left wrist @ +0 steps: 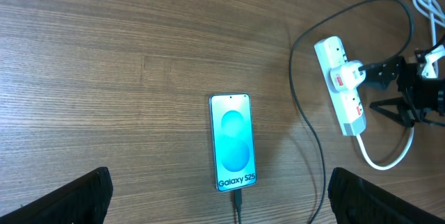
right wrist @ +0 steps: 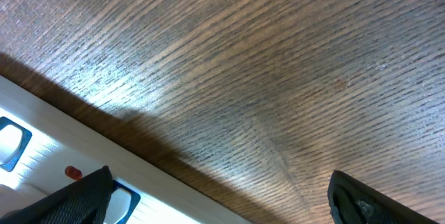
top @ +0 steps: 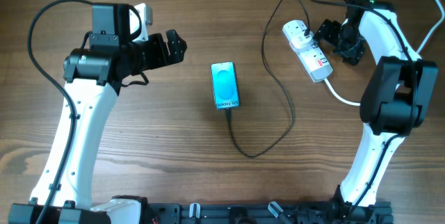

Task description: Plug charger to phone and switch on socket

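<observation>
Hovering spread-fingered on its folded arm, the right gripper (top: pixel 331 40) has the socket (top: pixel 311 58) just beside it, the wrist view showing its red marking (right wrist: pixel 71 173) by one finger (right wrist: pixel 80 200), while the left gripper (top: pixel 174 46), likewise spread, faces the phone (top: pixel 224 85) well ahead, the charger (top: pixel 281 92) meeting its near edge.

teal-and-white screen on the phone (top: pixel 224 85), thin black charger (top: pixel 278 85) cable, white socket (top: pixel 308 51) strip with little red marks, all on brown woodgrain table (top: pixel 174 147)
</observation>
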